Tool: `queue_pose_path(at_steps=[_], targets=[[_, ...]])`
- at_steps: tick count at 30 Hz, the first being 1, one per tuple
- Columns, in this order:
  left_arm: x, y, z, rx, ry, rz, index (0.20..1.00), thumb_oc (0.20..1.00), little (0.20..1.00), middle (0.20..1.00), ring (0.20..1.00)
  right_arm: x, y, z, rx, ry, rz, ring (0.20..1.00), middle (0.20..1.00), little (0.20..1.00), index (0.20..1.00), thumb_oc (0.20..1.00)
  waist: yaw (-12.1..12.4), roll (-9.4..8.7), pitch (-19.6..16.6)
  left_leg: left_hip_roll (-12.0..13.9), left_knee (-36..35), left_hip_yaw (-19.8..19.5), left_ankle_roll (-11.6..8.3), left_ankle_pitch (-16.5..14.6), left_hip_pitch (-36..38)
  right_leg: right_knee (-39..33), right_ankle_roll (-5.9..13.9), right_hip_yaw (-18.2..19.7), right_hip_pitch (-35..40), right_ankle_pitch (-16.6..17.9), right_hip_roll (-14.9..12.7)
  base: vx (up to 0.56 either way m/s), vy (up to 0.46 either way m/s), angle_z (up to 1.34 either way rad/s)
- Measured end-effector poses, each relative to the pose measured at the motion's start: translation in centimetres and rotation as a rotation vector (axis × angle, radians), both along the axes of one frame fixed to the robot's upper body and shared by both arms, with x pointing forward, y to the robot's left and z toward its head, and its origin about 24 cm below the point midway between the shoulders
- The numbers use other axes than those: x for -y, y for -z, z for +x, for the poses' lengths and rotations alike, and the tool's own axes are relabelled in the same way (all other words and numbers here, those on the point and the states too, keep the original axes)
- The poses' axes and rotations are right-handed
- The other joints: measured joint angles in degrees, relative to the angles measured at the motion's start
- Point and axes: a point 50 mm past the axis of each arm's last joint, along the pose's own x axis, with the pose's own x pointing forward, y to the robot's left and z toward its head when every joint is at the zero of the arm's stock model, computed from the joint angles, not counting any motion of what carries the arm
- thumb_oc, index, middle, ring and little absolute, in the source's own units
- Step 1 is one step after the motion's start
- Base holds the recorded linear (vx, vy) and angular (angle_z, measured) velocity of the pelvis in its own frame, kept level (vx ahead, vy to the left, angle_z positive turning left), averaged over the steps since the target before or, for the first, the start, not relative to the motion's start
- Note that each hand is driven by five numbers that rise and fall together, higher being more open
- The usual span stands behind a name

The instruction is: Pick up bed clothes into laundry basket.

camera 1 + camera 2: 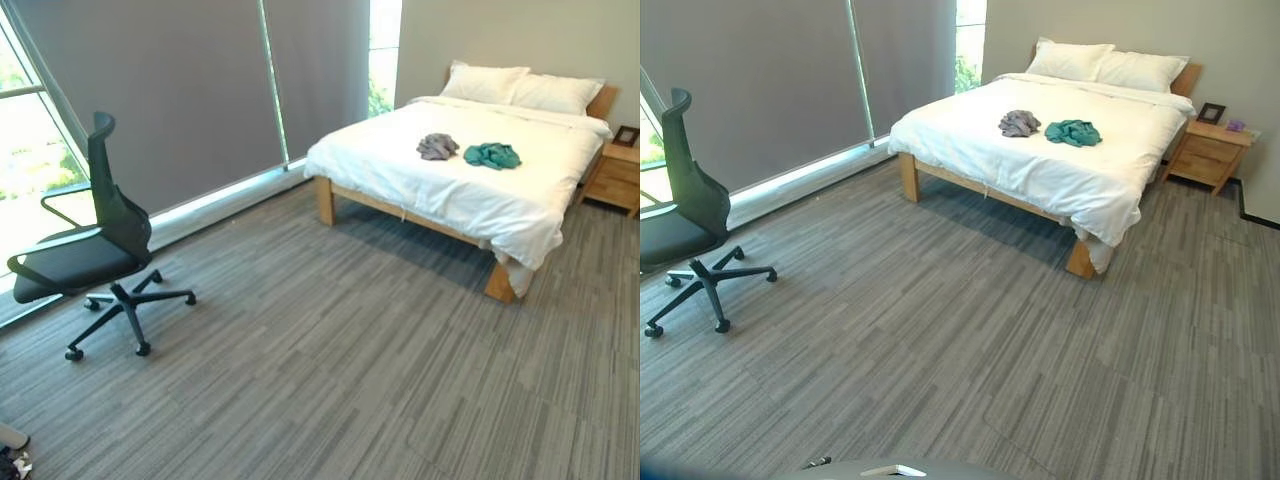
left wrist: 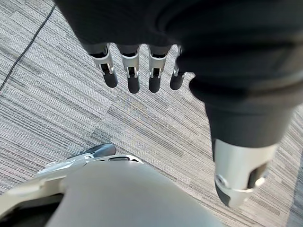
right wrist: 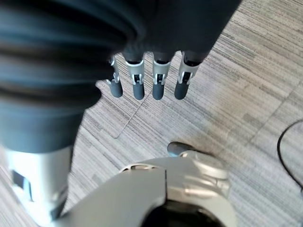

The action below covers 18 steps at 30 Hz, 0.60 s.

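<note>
Clothing for this task lies on top of the bed (image 1: 470,200), well apart from you across the carpeted floor (image 1: 330,380). You have two items: a grey garment (image 1: 437,146) and a teal garment (image 1: 491,155), crumpled side by side near the middle of the white duvet, well short of the pillows (image 1: 1105,66). They sit close together; whether they touch cannot be read at this range.

Expect both items to be light, soft and limp. They will sag and trail when lifted, and a loose fold may slip from a shallow pinch. Take each one at the highest bunched part of its heap, where several layers can be gathered at once. Keep the grasp off the duvet, since it is soft too and may lift along with the garment.

Your left hand (image 2: 137,71) hangs at your side, pointing down at the floor, fingers straight and relaxed, thumb apart, holding nothing. Your right hand (image 3: 149,78) hangs in the same pose, fingers extended and empty.

An office chair (image 1: 95,245) stands by the window blinds (image 1: 190,90) to your left, off the direct line to the bed. A nightstand (image 1: 1208,150) stands beside the bed's head.
</note>
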Motion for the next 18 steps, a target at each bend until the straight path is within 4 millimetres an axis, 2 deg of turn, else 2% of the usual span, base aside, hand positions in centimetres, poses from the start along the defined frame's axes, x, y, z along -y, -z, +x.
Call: queue_pose_path(at_steps=[2,4,5,6,7,8,9,10,11,12,13,14,15,17,18], targets=[[0.0,0.0,-0.1,-0.006,0.001,0.001,1.000,1.000,1.000,1.000,1.000,0.2,0.0,-0.6,0.002,0.063,0.001,1.000,1.000,1.000,1.000,1.000,-0.50,0.01,0.08,0.05,0.02,0.68,-0.01,-0.01,-0.10,0.56,0.17,0.78,-0.75,-0.16,0.02,-0.14,0.022,-0.19],[0.0,0.0,-0.2,-0.012,0.021,0.004,1.000,1.000,1.000,1.000,1.000,0.2,-0.1,-0.7,0.010,0.090,0.004,1.000,1.000,1.000,1.000,1.000,-2.02,-0.19,0.30,-0.02,0.06,2.34,0.34,0.47,-0.68,2.89,0.85,2.75,-3.53,0.22,0.13,-0.29,0.055,-0.51],[-0.1,-0.1,0.3,-0.007,0.061,0.011,1.000,1.000,1.000,1.000,1.000,0.3,-0.2,0.5,0.063,0.106,0.006,1.000,1.000,1.000,1.000,1.000,-3.04,-0.25,1.36,0.53,0.30,4.92,0.43,0.51,-1.67,6.32,2.11,5.25,-7.21,0.59,0.59,-0.28,0.086,-1.01],[-0.1,-0.1,0.7,-0.003,0.098,0.016,1.000,1.000,1.000,1.000,1.000,0.5,-0.3,1.7,0.103,0.116,0.004,1.000,1.000,1.000,1.000,1.000,-3.65,0.46,2.32,1.32,-0.04,7.23,0.72,0.70,-2.83,9.22,3.30,7.62,-10.70,1.10,1.01,-0.19,0.085,-1.36],[0.1,-0.4,2.7,0.045,0.109,0.014,1.000,1.000,1.000,1.000,1.000,0.6,-0.5,3.5,0.154,0.124,0.006,1.000,1.000,1.000,1.000,1.000,-5.13,0.97,5.50,2.25,-0.44,9.41,1.57,0.75,-3.23,12.04,5.78,7.90,-12.99,0.90,1.08,-0.09,0.071,-0.95],[-0.1,-0.7,4.0,0.076,0.119,0.026,1.000,1.000,1.000,1.000,1.000,0.6,-0.5,3.4,0.152,0.138,0.006,1.000,1.000,1.000,1.000,1.000,-6.18,0.58,6.52,2.24,-0.55,10.76,1.85,1.05,-3.88,12.75,5.98,7.87,-14.03,0.77,0.14,-0.02,0.022,-0.95],[-0.3,-1.2,5.9,0.121,0.120,0.038,1.000,1.000,1.000,1.000,1.000,0.6,-0.4,2.5,0.120,0.162,0.006,1.000,1.000,1.000,1.000,1.000,-5.46,0.10,7.46,2.40,-1.70,14.06,2.29,2.12,-3.76,13.75,5.95,5.58,-15.52,0.10,-2.03,0.01,-0.040,-0.90],[-0.4,-1.2,6.0,0.129,0.100,0.039,1.000,1.000,1.000,1.000,1.000,0.6,-0.3,2.4,0.101,0.165,0.004,1.000,1.000,1.000,1.000,1.000,-4.77,0.08,7.52,2.57,-2.38,15.31,1.90,1.93,-3.56,14.17,5.38,2.32,-15.91,-0.23,-3.60,0.00,-0.100,-1.27],[-0.5,-1.5,7.0,0.162,0.065,0.036,1.000,1.000,1.000,1.000,1.000,0.9,-0.2,0.8,0.051,0.181,-0.007,1.000,1.000,1.000,1.000,1.000,-4.82,0.02,7.54,2.96,-2.54,16.79,1.52,1.86,-2.71,13.15,5.64,-0.39,-14.39,-0.23,-5.37,-0.01,-0.129,-0.90],[-0.5,-1.6,7.0,0.168,0.055,0.035,1.000,1.000,1.000,1.000,1.000,0.9,-0.2,0.6,0.042,0.181,-0.010,1.000,1.000,1.000,1.000,1.000,-5.17,-0.02,7.49,3.06,-2.52,16.60,1.42,1.92,-2.46,11.12,6.12,-0.77,-12.57,0.02,-6.17,0.01,-0.156,-0.45],[-0.5,-2.0,8.2,0.213,0.024,0.024,1.000,1.000,1.000,1.000,1.000,0.8,-0.1,-1.6,-0.021,0.194,-0.014,1.000,1.000,1.000,1.000,1.000,-5.89,-0.34,7.12,3.19,-2.56,16.56,0.27,2.01,-1.89,5.73,6.39,0.12,-8.14,0.20,-6.62,0.04,-0.170,-0.15],[-0.3,-2.1,8.6,0.244,0.018,0.016,1.000,1.000,1.000,1.000,1.000,0.8,-0.1,-3.0,-0.071,0.204,-0.017,1.000,1.000,1.000,1.000,1.000,-5.45,-0.77,6.34,3.63,-2.56,16.59,-0.51,2.15,-1.77,1.27,6.68,-0.15,-5.91,2.67,-6.54,0.06,-0.204,-0.12],[-0.3,-2.1,8.6,0.252,0.012,0.009,1.000,1.000,1.000,1.000,1.000,0.8,-0.1,-4.0,-0.112,0.203,-0.020,1.000,1.000,1.000,1.000,1.000,-5.69,-0.35,6.04,4.33,-2.55,16.20,-1.99,2.87,-1.93,-1.04,6.88,-0.12,-4.62,3.66,-5.27,0.04,-0.251,-0.11],[0.2,-1.9,8.1,0.246,-0.016,-0.017,1.000,1.000,1.000,1.000,1.000,1.0,-0.2,-5.2,-0.149,0.208,-0.027,1.000,1.000,1.000,1.000,1.000,-5.68,0.25,5.24,5.75,-2.09,15.29,-3.63,3.55,-1.43,-3.78,5.46,-0.98,-2.76,4.61,-3.52,-0.02,-0.219,0.11],[0.3,-1.8,7.9,0.240,-0.020,-0.022,1.000,1.000,1.000,1.000,1.000,1.0,-0.2,-5.3,-0.149,0.214,-0.027,1.000,1.000,1.000,1.000,1.000,-5.68,0.05,4.75,6.74,-0.29,14.94,-3.81,3.53,-2.02,-5.08,4.58,-1.30,-1.98,5.06,-2.86,-0.08,-0.129,0.08]])
